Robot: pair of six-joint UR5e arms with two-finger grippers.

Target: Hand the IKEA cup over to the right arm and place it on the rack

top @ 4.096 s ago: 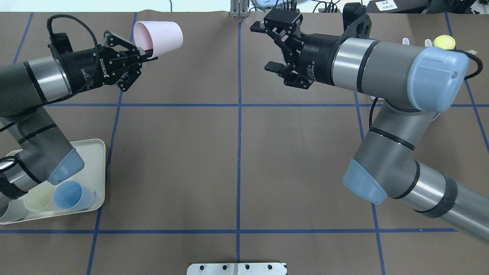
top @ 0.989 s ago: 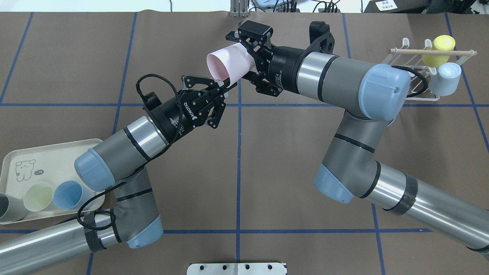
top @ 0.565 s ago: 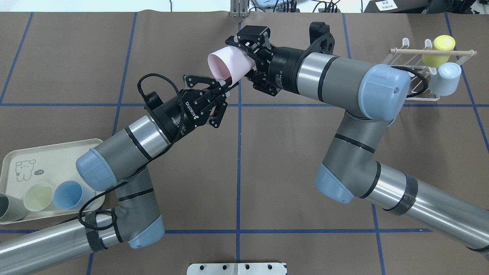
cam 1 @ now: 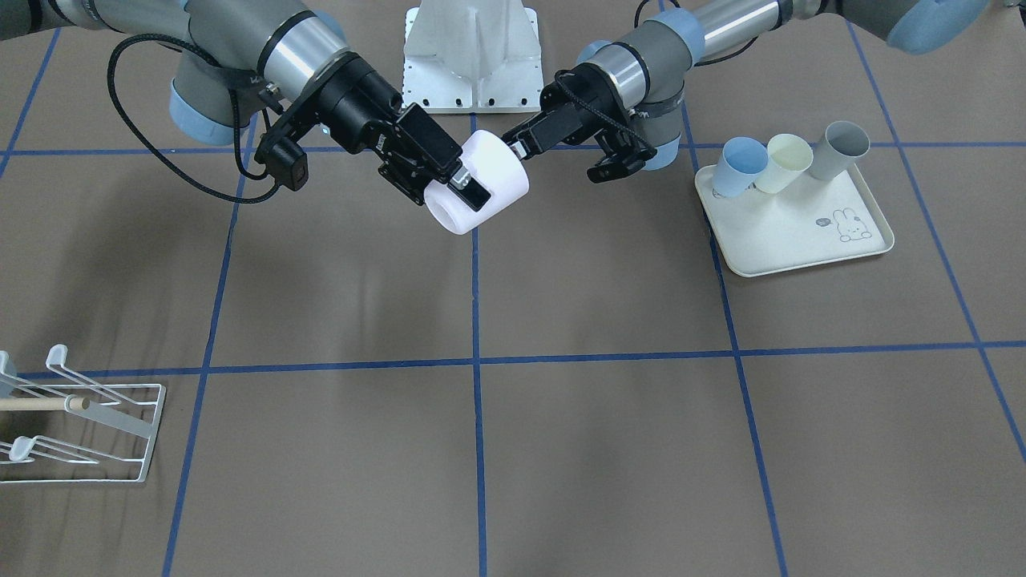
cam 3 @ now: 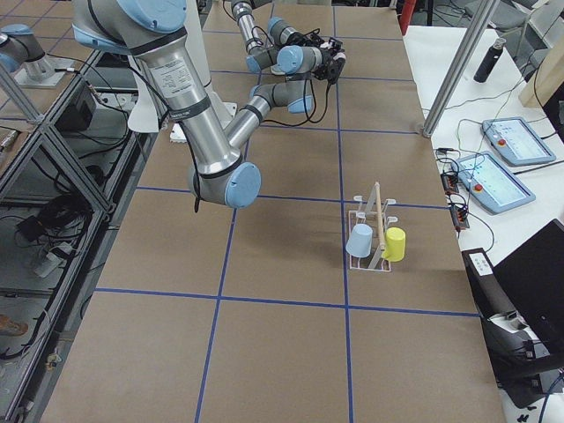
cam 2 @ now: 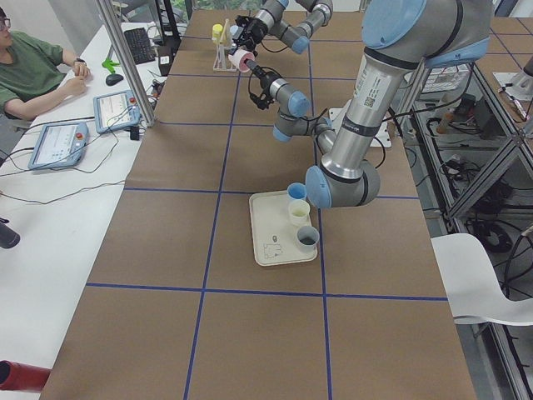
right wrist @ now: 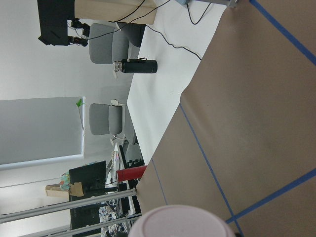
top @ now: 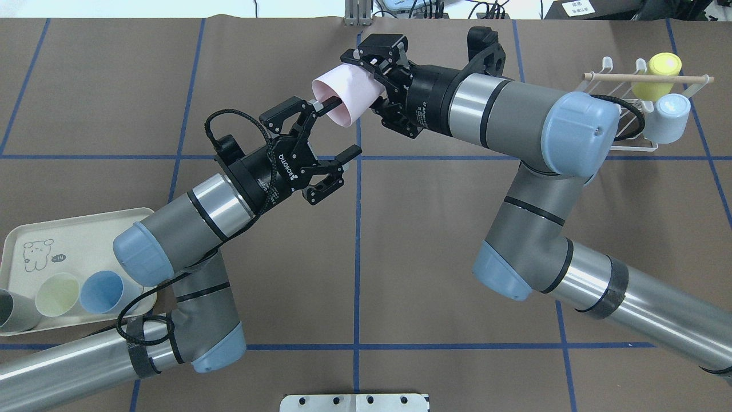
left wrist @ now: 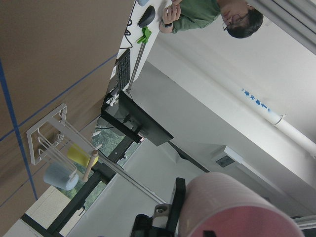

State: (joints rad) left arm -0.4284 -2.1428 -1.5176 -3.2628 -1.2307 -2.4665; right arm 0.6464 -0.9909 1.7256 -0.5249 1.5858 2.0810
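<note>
Figure: hand-over above a tabletop [top: 446, 229] that is covered in brown paper and divided into squares by blue tape lines. White desks are seen beyond its far edge, with a seated person [cam 2: 33, 71] at one of them. Six cups are counted. One pink cup [top: 347, 94] is held in the air over the central tape line, in the far half of the tabletop. A yellow cup [top: 657, 74] and a pale blue cup [top: 666, 117] are hung on the single white wire rack [cam 1: 88, 417] at the robot's far right. A blue cup [top: 103, 292], a pale yellow cup [top: 57, 293] and a grey cup [top: 8, 312] are stood in a row on the single cream tray [top: 86, 240] at its near left. The right arm is bent at the elbow and stretched toward the centre. The fingers of the right gripper [top: 374, 86] are pinched on the base end of the pink cup, which is laid on its side with its mouth turned to the left gripper [top: 346, 127]. The left arm is reached up from the near left. Its fingers are spread wide, with one tip at the cup's mouth and the other apart from the cup. Whether that tip touches the rim cannot be told.
</note>
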